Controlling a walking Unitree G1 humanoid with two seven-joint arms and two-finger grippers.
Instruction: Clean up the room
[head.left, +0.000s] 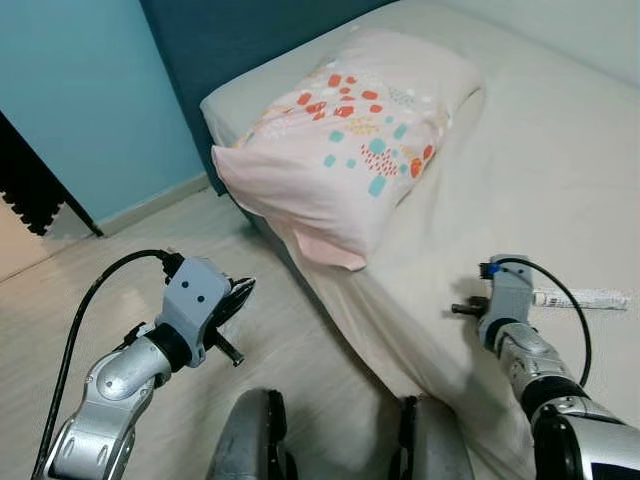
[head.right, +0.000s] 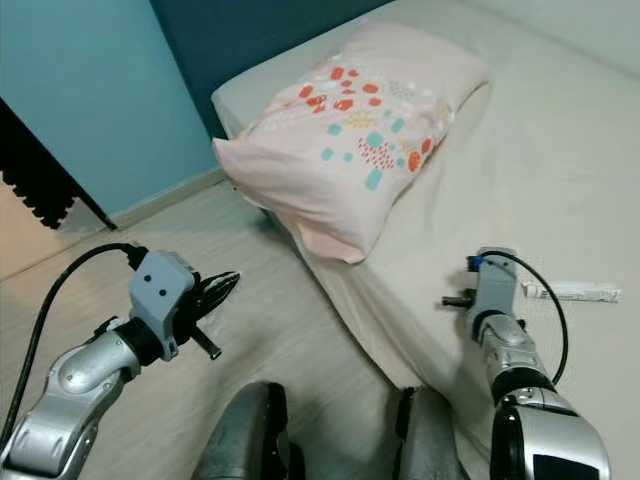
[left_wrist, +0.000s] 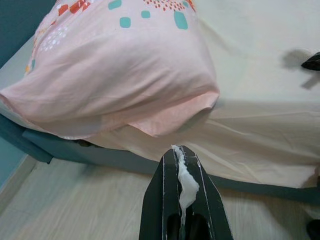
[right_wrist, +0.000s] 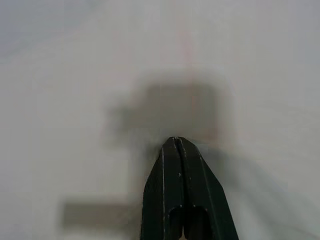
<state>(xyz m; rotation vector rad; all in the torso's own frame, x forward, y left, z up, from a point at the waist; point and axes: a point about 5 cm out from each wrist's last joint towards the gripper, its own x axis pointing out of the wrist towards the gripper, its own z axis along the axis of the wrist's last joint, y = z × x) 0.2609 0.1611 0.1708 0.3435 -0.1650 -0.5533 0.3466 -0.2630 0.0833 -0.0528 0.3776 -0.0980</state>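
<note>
Ahead, the pink spotted pillow (head.left: 350, 140) overhangs the beige bed (head.left: 540, 180); my left gripper (left_wrist: 183, 165) pinches white tissue (left_wrist: 187, 182), my right gripper (right_wrist: 175, 142) is down at the sheet, closed, beside a white tube (head.left: 580, 298).

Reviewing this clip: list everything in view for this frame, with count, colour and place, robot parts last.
Bed: one, cream sheet over a dark teal base, on the robot's right and ahead.
Pillow: one, pale pink with red, teal and yellow marks, at the bed's far corner, overhanging its edge.
Tube: one, white, lying on the sheet just beyond the right arm.
Floor: pale wood, left of the bed.
Wall: light blue, darker teal behind the bed.
White scrap: one, pinched between the left fingers.
Left gripper: shut on the scrap, over the floor beside the bed.
Right gripper: shut, nothing held, down at the sheet.
</note>
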